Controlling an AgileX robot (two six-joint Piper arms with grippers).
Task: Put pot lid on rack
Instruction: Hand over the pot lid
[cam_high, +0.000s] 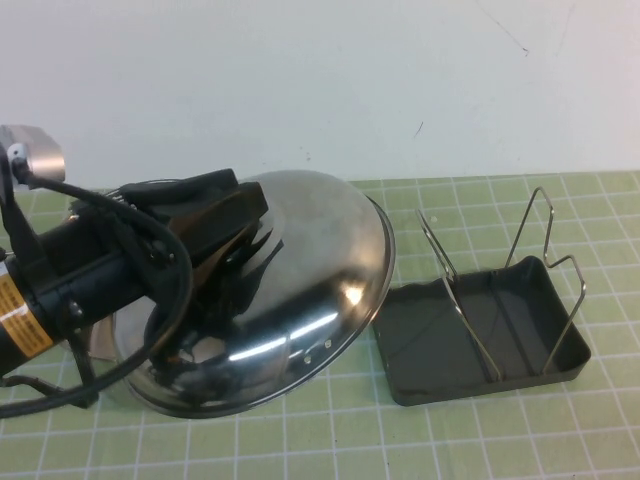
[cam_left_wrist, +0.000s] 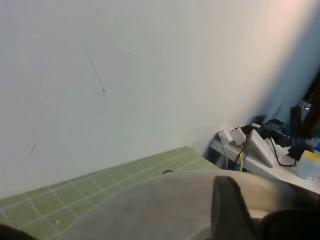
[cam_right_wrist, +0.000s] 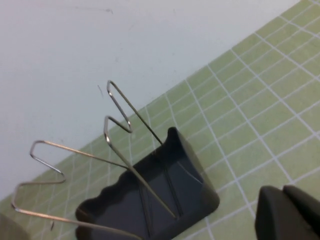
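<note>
The pot lid (cam_high: 310, 270), round, domed and shiny steel, hangs tilted above the green mat, its lower rim close to the left side of the rack. My left gripper (cam_high: 232, 252) is shut on the lid at its centre, and the knob is hidden by the fingers. In the left wrist view the lid's dome (cam_left_wrist: 160, 205) fills the bottom, with one dark finger (cam_left_wrist: 227, 210) against it. The rack (cam_high: 480, 385) is a dark grey tray with wire loops (cam_high: 440, 260), standing right of the lid; it also shows in the right wrist view (cam_right_wrist: 190, 195). My right gripper (cam_right_wrist: 286, 212) is shut and empty, near the rack.
A white wall runs along the back of the green gridded mat (cam_high: 560, 430). The left arm's cables (cam_high: 150, 250) loop over the lid's left side. A side table with cables and boxes (cam_left_wrist: 265, 145) stands beyond the mat's far corner.
</note>
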